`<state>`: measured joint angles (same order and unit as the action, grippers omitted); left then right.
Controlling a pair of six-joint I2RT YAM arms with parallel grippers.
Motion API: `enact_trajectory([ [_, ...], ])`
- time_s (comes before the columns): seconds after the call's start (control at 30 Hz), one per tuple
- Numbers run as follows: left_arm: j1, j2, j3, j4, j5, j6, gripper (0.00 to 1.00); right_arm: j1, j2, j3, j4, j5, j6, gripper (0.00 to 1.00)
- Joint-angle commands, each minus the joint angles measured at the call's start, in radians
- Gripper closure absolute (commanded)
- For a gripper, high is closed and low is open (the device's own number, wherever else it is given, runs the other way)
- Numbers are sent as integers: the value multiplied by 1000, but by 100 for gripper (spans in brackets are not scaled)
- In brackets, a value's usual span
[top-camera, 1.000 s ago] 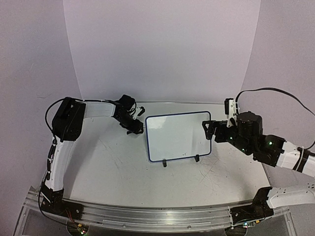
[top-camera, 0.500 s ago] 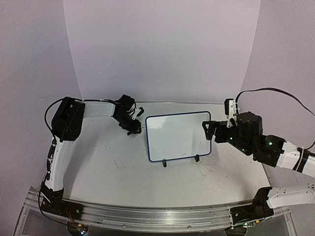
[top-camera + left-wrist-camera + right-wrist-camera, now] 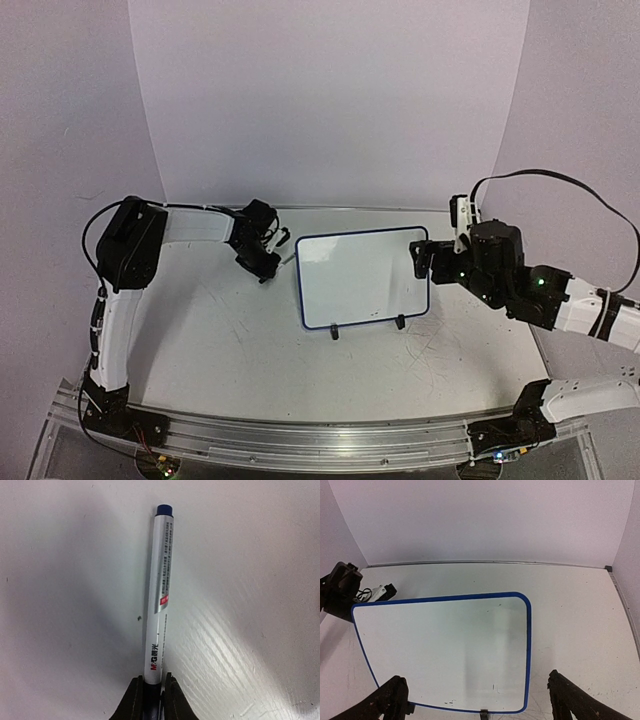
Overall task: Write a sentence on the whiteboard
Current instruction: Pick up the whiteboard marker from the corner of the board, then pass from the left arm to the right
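LEFT OF THE BOARD: My left pincer (image 3: 153,681) is clamped on the near end of a slim, glossy white marker (image 3: 162,580) with a blue far end, low over the scuffed matte table (image 3: 240,340) just beside the whiteboard (image 3: 362,278). My right pincer (image 3: 423,262) stands wide apart and empty at the board's right edge. The board is a smooth blank rectangle in a thin blue rounded frame on small black feet, with no sentence on it yet. Pinched this close to its end, the round, slick barrel could swivel or slip when lifted, and the light, propped board may skid under the nib unless braced.
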<state>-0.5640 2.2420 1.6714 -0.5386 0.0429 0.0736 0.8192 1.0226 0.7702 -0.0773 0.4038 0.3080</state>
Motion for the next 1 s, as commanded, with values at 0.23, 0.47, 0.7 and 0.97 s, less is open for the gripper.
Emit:
enact_trajectory([
  [0.23,-3,-318,-238,-12,-186,-138,100,-8,134,250,-56,127,-53,2],
  [0.47,3,-578,-321,20,-347,-205,100,-61,162,341,-61,-165,-8,2],
  [0.7,-41,-828,-388,277,19,-130,100,-85,261,501,-121,-511,16,2],
  [0.97,-273,-801,-418,405,180,-41,100,-115,380,608,-132,-964,55,4],
])
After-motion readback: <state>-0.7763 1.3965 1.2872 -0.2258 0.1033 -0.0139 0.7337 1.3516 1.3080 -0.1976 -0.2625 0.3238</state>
